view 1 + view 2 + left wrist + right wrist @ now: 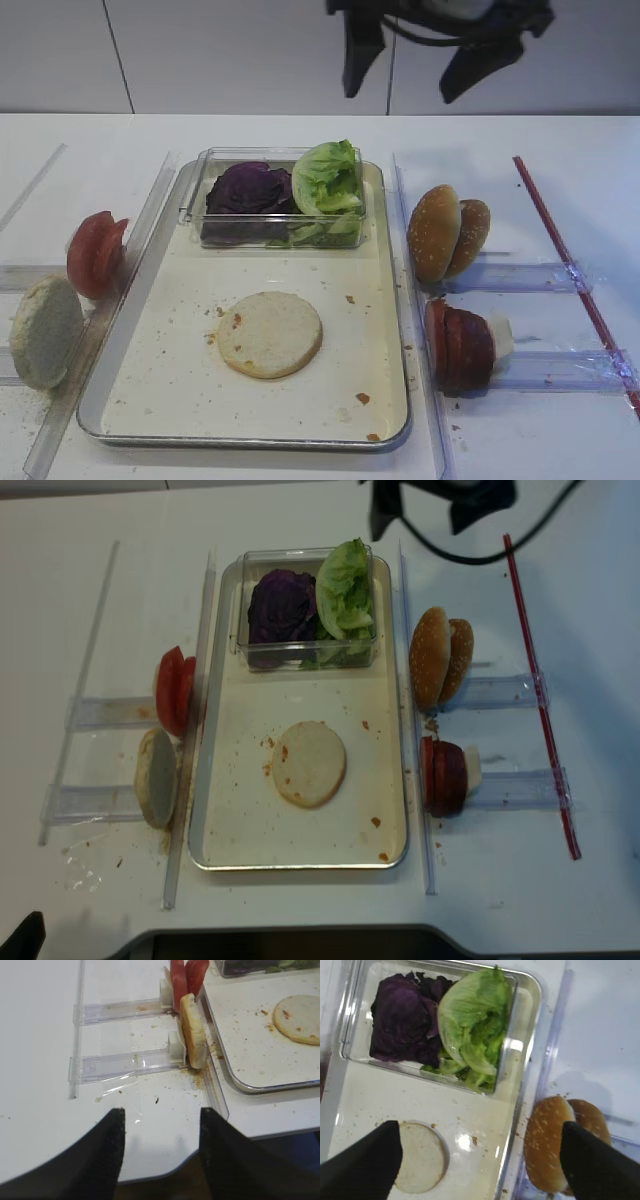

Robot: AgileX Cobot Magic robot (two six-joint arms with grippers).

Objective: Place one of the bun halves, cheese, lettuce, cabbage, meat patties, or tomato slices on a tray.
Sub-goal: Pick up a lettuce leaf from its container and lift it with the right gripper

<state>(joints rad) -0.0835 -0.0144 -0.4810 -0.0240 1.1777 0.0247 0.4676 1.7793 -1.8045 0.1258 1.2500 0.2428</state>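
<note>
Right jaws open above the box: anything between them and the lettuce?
Nothing visible. The right gripper hangs open above the tray; the lettuce lies uncovered in the lidless clear box, purple cabbage beside it.

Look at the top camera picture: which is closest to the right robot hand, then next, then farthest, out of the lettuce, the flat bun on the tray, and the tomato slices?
From the right gripper:
1. Lettuce, just below it in the clear box.
2. Flat bun, middle of the tray.
3. Tomato slices, far left, outside the tray. Second and third are nearly level.
</note>
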